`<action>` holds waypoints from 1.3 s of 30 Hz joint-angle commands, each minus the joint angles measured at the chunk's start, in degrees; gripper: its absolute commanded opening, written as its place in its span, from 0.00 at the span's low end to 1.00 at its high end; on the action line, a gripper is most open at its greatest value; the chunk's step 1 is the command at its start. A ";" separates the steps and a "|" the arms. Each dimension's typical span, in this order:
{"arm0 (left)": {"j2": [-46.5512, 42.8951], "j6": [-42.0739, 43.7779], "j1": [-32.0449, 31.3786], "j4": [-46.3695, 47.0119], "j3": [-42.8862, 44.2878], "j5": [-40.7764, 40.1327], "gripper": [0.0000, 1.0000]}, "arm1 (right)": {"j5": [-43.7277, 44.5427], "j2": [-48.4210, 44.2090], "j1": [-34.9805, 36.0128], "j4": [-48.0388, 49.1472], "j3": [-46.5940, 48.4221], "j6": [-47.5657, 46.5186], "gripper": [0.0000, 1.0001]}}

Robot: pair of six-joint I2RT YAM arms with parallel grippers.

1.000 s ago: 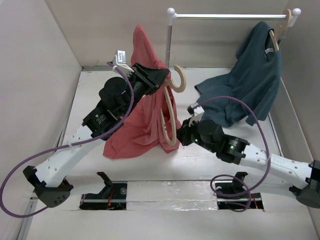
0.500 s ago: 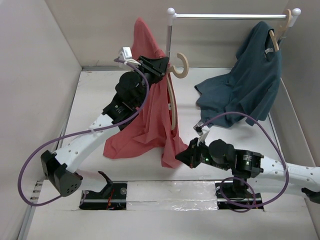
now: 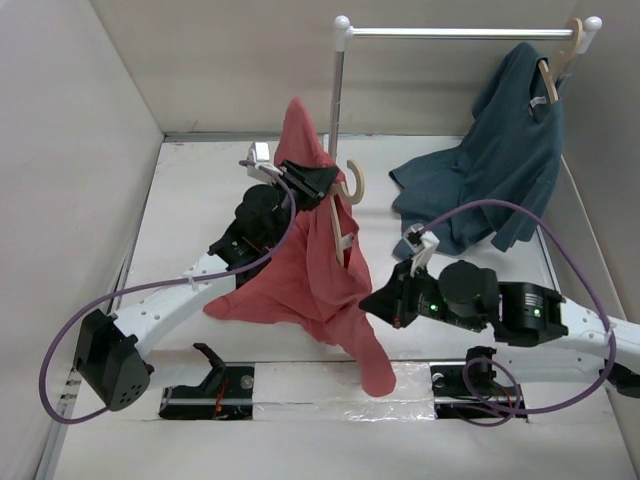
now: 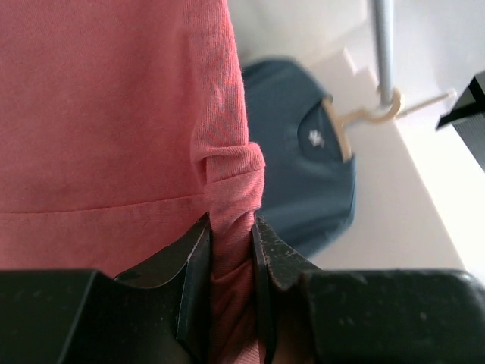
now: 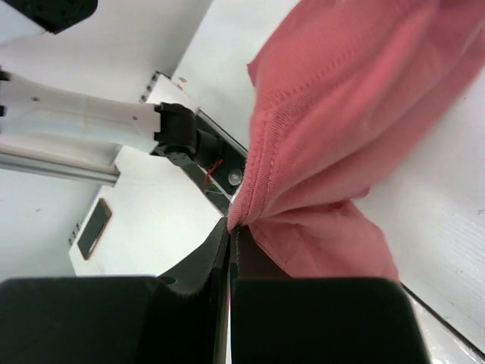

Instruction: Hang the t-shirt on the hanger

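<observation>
1. A white metal clothes rail (image 3: 335, 95) stands at the back of a white worktop (image 3: 190, 210). All places below are given from its upright post.
2. The coral-red t-shirt (image 3: 300, 270) hangs just in front of the post, with its top edge raised beside it. The cloth spreads down and toward the near edge, where one corner reaches the worktop's front strip.
3. The left end effector (image 3: 322, 178) is just in front of the post, clamped tight on a bunched fold of the t-shirt. The left wrist view shows both fingers (image 4: 193, 265) pressing the cloth.
4. The pale wooden hanger (image 3: 361, 182) is beside that grip. Its hook and one arm show against the cloth, and the rest is hidden.
5. The right end effector (image 3: 372, 302) is nearer and to the right of the post, pinched closed on the t-shirt's stitched hem.
6. Bare worktop shows left of the post, out to the beige side wall (image 3: 70, 150).
7. Right of the post, a teal shirt (image 3: 500, 160) hangs from a second hanger (image 3: 556, 62) at the rail's far end, and its lower part rests on the worktop.
</observation>
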 commanded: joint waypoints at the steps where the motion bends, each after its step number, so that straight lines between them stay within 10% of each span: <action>1: -3.81 -9.42 0.12 6.93 -4.89 7.54 0.00 | -0.21 5.08 0.59 -0.25 -0.25 0.62 0.00; 8: -9.61 -18.65 0.12 6.32 -14.31 15.98 0.00 | -7.15 10.71 0.59 0.20 -2.63 4.22 0.05; 13: -12.96 -20.41 0.12 5.70 -21.16 17.21 0.00 | -6.90 9.75 0.59 -2.53 -0.79 5.46 0.50; 16: -13.40 -20.59 0.12 5.44 -22.67 17.74 0.00 | -5.32 9.66 0.59 -4.11 1.93 5.37 0.54; 20: -12.70 -20.24 -0.49 5.61 -22.85 17.22 0.00 | -3.56 11.94 0.59 -3.24 5.98 4.84 0.51; 22: -12.26 -19.98 -1.02 5.53 -22.32 16.25 0.00 | -1.63 13.87 0.59 -1.13 6.68 4.84 0.15; 25: -11.12 -19.54 -2.25 5.53 -21.18 15.55 0.00 | 2.66 15.81 0.59 0.55 7.39 4.84 0.00; 27: -10.41 -19.80 -2.26 5.44 -20.91 15.98 0.00 | 5.66 17.31 0.59 0.72 7.30 6.06 0.00; 31: -10.94 -19.98 -2.26 4.48 -21.00 15.19 0.00 | 7.35 18.80 0.59 1.60 7.30 5.55 0.40; 39: -11.73 -20.06 -2.26 3.77 -21.18 15.10 0.00 | 9.72 20.12 0.59 2.03 3.97 9.32 0.31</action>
